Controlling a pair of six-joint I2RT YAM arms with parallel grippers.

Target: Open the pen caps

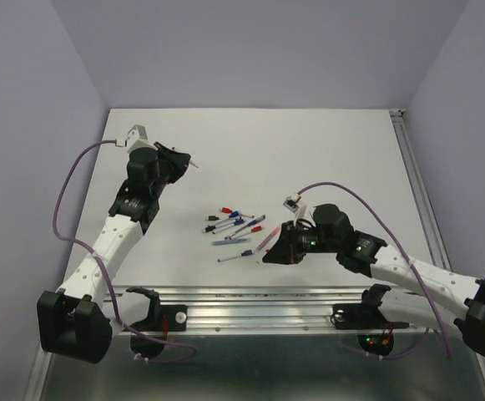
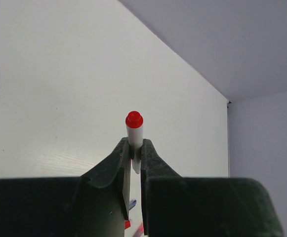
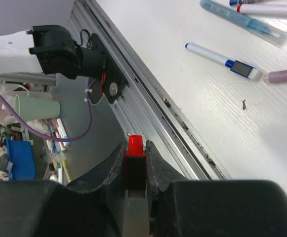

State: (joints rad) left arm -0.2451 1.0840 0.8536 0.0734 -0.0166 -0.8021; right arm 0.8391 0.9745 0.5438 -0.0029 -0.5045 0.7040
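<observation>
- L arm was raised over the far-left part of the counter [image 1: 309, 150], well apart from the R arm.
- Left end effector [image 2: 136, 146] was clamped on a white pen [image 2: 134, 136]. Fingers were nearly together, w/ the barrel pinched between them.
- The pen stuck out past the fingertips and ended in a small round red end [image 2: 134, 119].
- R arm was low near the front edge, its wrist just right of the pen pile.
- Right end effector [image 3: 135, 147] was closed tight on a red cap [image 3: 136, 158], which sat between the finger pads w/ its top poking out at the tips.
- In the R wrist view the cap was over the metal rail [image 3: 158, 113] at the counter's front edge, off the surface.
- Loose pens [image 1: 235, 227] lay scattered mid-counter, between the two arms.
- Several had red or blue ends; too small from above to tell which were caps.
- Close to the R wrist lay a blue see-through pen [image 3: 242, 20], a white-and-blue pen [image 3: 217, 55] and a pinkish pen [image 3: 286, 75], all flat on the counter.
</observation>
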